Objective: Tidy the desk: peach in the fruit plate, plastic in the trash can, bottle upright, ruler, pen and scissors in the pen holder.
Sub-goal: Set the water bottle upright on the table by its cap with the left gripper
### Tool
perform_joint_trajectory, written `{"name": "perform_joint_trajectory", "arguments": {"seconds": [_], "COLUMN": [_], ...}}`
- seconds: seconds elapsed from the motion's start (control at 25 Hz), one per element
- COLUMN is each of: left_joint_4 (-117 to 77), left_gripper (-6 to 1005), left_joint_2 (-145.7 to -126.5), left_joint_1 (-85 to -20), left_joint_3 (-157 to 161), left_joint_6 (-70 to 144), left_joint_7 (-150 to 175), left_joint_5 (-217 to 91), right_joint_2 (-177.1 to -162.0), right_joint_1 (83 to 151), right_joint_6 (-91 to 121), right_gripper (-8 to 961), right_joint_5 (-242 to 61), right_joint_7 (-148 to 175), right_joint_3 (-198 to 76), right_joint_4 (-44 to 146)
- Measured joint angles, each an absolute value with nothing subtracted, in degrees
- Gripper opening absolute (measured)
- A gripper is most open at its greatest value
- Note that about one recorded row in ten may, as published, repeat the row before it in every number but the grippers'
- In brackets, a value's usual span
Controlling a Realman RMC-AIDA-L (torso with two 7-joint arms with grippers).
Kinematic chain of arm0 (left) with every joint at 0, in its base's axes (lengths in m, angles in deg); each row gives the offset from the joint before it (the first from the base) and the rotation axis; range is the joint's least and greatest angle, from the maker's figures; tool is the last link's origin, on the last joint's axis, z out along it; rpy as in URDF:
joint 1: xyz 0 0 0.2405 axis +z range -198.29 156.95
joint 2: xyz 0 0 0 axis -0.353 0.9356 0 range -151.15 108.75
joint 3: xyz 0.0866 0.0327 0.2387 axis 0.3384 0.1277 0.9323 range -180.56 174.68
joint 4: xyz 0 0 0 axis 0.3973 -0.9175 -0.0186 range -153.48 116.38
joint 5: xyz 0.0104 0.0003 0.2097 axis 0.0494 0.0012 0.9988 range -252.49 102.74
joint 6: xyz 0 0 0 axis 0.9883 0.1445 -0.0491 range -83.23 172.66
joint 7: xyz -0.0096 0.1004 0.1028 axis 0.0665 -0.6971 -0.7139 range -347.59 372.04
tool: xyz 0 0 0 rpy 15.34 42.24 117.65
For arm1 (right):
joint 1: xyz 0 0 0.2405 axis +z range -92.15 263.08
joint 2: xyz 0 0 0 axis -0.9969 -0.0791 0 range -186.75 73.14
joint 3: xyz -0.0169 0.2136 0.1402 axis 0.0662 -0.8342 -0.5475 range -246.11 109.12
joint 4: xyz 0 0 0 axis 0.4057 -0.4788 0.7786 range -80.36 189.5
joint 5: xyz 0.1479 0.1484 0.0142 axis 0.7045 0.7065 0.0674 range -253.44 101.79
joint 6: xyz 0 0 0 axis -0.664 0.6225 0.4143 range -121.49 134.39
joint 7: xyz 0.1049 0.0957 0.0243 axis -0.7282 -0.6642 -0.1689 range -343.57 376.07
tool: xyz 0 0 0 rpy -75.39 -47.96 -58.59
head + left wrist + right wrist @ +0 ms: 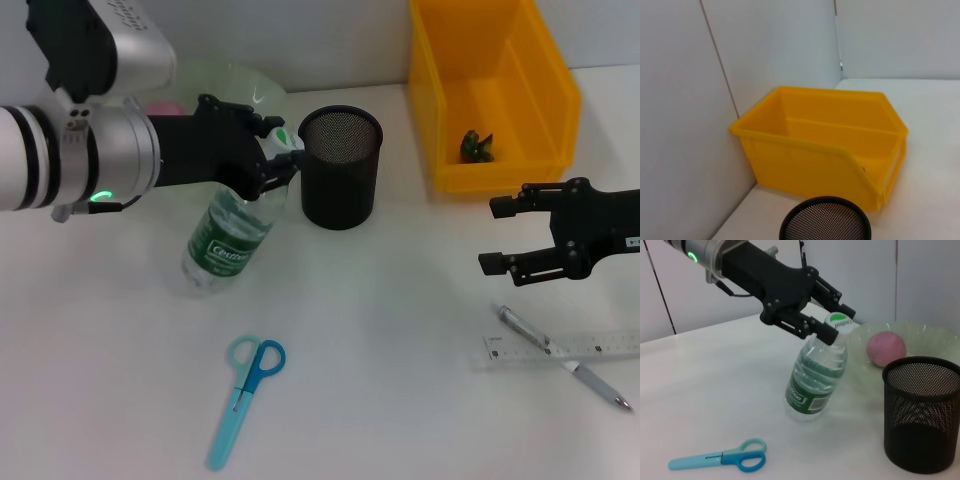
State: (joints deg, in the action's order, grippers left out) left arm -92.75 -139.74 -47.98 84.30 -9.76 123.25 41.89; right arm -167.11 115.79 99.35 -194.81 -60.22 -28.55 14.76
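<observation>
Three stationery items are still lying loose at the near edge: blue scissors (243,396) at left, clear ruler (562,347) and pen (566,358) crossing each other at right, all well apart from the holder. Right gripper (494,236) is hovering just behind the ruler and pen, jaws spread wide, holding nothing. Left gripper (283,160) is pinching the white cap of the water bottle (227,238), which is tilting with its base on the desk, so the uprighting looks underway, not finished. Black mesh pen holder (341,167) is standing just beside the bottle's neck, showing nothing inside. Peach (885,348) is already sitting in the pale green fruit plate (920,340) left of the holder. Yellow bin (492,90), presumably the trash can, is holding a small dark-green scrap (477,146), probably the plastic.
</observation>
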Motion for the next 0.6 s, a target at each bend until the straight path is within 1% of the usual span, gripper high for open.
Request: {"name": "perform_joint_trajectory", "arguments": {"seconds": [0.32,0.36,0.52,0.6], "left_joint_4": [-93.5,-94.0,-94.0,-93.9], "left_gripper": [482,482,486,488], "left_joint_2": [-139.76,-139.77,-139.77,-139.78], "left_joint_1": [-46.8,-45.8,-45.4,-44.2], "left_joint_3": [83.5,82.9,82.7,81.7], "left_joint_6": [-9.7,-9.6,-9.6,-9.6], "left_joint_7": [123.0,122.0,121.3,118.9], "left_joint_5": [40.2,38.1,37.1,33.8], "right_joint_2": [-167.11,-167.11,-167.11,-167.11], "right_joint_1": [115.9,116.0,116.1,116.2], "right_joint_6": [99.3,99.3,99.3,99.4], "right_gripper": [824,824,824,824], "right_joint_5": [-194.7,-194.8,-194.9,-194.9], "right_joint_7": [-60.2,-60.2,-60.6,-60.8], "right_joint_3": [-28.4,-28.4,-28.4,-28.4], "right_joint_4": [14.8,14.8,14.6,14.4]}}
